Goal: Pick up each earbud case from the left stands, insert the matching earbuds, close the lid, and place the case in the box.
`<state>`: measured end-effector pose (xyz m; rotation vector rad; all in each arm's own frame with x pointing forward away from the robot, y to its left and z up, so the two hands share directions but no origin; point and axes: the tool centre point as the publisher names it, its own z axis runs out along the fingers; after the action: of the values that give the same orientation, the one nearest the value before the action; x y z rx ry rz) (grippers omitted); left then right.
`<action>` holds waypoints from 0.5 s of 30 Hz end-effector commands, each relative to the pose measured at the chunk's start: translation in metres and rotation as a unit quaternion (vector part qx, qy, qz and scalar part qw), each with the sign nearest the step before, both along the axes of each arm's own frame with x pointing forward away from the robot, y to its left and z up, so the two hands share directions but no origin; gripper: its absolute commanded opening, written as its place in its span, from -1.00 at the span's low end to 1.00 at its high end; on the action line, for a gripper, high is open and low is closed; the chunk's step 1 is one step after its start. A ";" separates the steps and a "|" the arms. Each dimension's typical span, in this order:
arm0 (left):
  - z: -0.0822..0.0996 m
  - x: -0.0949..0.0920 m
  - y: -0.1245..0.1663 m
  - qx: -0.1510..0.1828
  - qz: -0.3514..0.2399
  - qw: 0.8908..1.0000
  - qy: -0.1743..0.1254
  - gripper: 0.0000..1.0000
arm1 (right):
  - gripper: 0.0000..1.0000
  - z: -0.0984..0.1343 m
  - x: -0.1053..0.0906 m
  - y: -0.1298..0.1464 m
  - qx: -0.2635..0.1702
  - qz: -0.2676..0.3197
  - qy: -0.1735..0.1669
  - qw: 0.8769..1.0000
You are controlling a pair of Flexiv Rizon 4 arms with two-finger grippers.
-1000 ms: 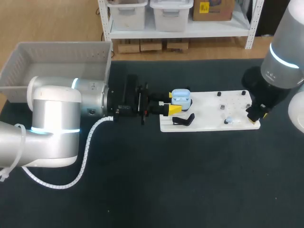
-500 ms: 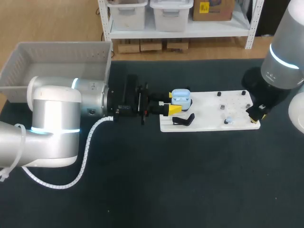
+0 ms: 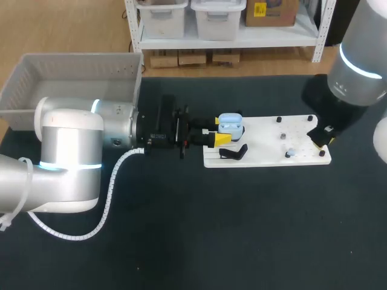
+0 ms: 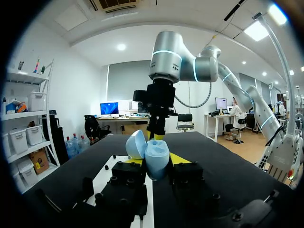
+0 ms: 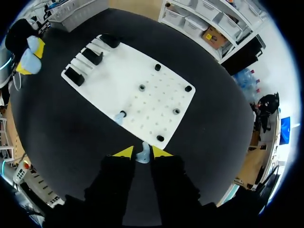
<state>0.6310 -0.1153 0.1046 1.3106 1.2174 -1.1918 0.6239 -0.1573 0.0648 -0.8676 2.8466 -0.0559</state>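
A light-blue earbud case with its lid up is held level over the left end of the white board, my left gripper shut on it. In the left wrist view the case sits between the yellow tips of the left gripper. My right gripper hangs above the board's right edge, shut on a small light-blue earbud. A second earbud rests on the board. In the head view that earbud lies just left of the right gripper.
A grey box stands at the back left, behind my left arm. A black stand sits on the board's near-left corner, with more stands beside it. Small black pegs dot the board's right half.
The right gripper has closed on an earbud at the board's right edge and lifted up and slightly back. The left arm and the case have stayed still.
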 end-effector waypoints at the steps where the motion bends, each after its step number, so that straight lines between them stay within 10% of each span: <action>1: -0.001 -0.002 0.000 -0.002 0.004 1.000 -0.002 -1.00 | -1.00 0.033 -0.019 0.017 -0.013 -0.019 0.008 1.000; 15: -0.001 -0.002 0.000 -0.002 0.004 1.000 -0.002 -1.00 | -1.00 0.077 -0.041 0.102 0.016 -0.084 0.061 0.994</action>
<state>0.6309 -0.1153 0.1047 1.3107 1.2174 -1.1917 0.5803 -0.0674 0.1340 -0.6500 2.9785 0.0484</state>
